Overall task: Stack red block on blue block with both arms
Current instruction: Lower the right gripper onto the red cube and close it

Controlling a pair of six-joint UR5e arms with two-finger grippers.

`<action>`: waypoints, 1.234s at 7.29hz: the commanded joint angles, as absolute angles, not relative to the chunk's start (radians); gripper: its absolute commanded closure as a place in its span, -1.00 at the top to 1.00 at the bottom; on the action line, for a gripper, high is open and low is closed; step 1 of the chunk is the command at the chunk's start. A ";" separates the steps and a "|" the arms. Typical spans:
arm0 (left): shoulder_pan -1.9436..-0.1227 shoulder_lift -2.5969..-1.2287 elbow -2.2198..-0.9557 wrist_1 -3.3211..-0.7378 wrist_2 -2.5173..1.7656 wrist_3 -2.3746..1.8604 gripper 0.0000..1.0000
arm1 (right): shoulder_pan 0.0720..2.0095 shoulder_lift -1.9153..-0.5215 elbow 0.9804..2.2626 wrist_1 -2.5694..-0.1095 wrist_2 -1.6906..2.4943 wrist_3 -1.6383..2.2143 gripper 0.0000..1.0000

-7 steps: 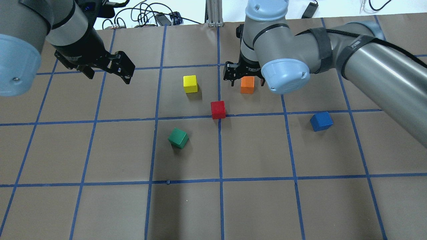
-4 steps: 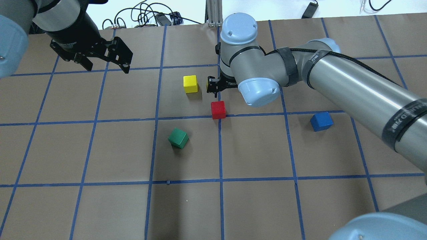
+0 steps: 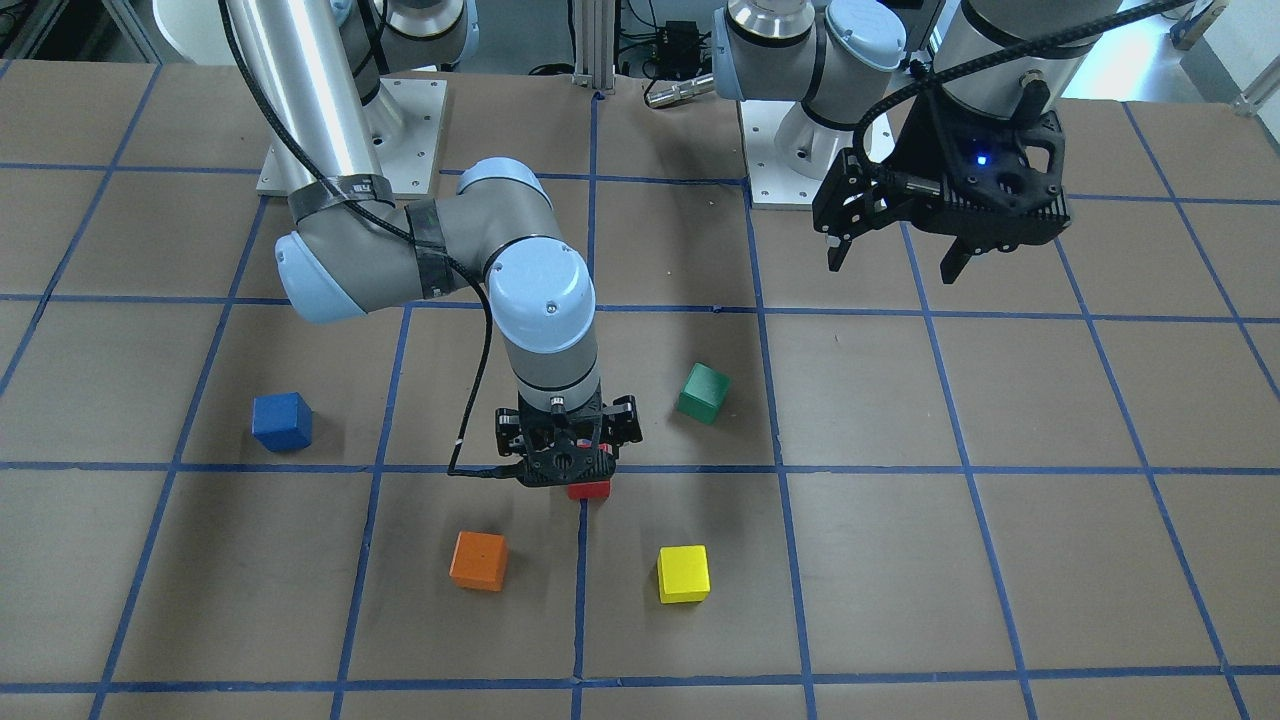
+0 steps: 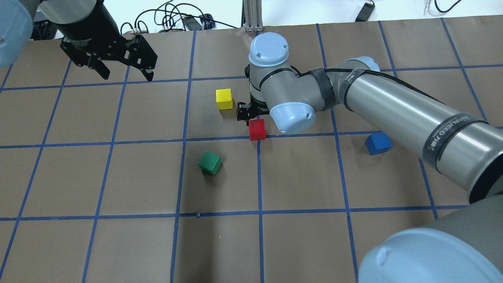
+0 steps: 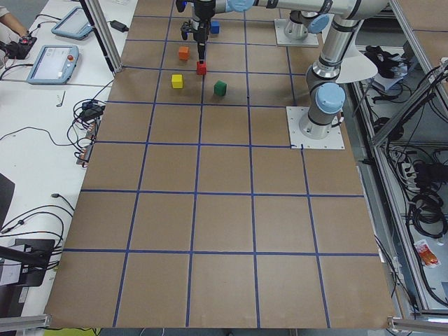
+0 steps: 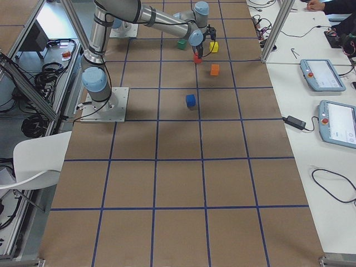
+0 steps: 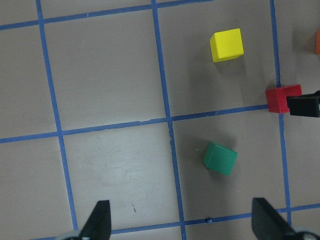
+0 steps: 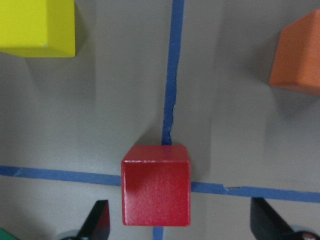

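Observation:
The red block (image 4: 257, 129) sits on a blue tape crossing mid-table. My right gripper (image 3: 565, 462) hangs just over it, open. In the right wrist view the block (image 8: 156, 185) lies between the two fingertips (image 8: 99, 221), nearer the left one, and touches neither. The blue block (image 4: 378, 143) stands alone to the right and also shows in the front view (image 3: 282, 421). My left gripper (image 4: 118, 67) is open and empty, high over the far left. Its wrist view shows the red block (image 7: 280, 97) at the right edge.
A yellow cube (image 4: 224, 98) stands just beyond and left of the red block. An orange cube (image 3: 478, 560) is on its other side, hidden by my right arm in the overhead view. A green cube (image 4: 210, 162) lies tilted nearer the robot.
My right gripper has moved left from over the orange cube to over the red block. My left gripper has barely moved. No block has moved.

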State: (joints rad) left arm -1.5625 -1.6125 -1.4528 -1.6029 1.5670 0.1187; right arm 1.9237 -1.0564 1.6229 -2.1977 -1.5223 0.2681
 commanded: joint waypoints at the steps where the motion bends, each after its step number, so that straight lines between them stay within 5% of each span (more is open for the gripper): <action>1: -1.566 -1.608 -1.456 -1.614 1.571 0.114 1.00 | 1.931 -1.026 1.623 -2.221 -1.482 0.262 1.00; 3: -1.566 -1.608 -1.459 -1.614 1.572 0.115 1.00 | 1.931 -1.000 1.624 -2.220 -1.482 0.261 1.00; 4: -1.566 -1.609 -1.459 -1.612 1.572 0.114 1.00 | 1.931 -0.997 1.624 -2.220 -1.483 0.261 0.48; 5: -1.566 -1.611 -1.457 -1.612 1.571 0.114 1.00 | 1.931 -1.000 1.620 -2.217 -1.483 0.258 -0.67; 6: -1.568 -1.611 -1.457 -1.612 1.571 0.114 1.00 | 1.931 -1.005 1.618 -2.215 -1.482 0.258 -1.00; 9: -1.568 -1.612 -1.456 -1.611 1.569 0.114 1.00 | 1.918 -1.055 1.580 -2.165 -1.485 0.256 -1.00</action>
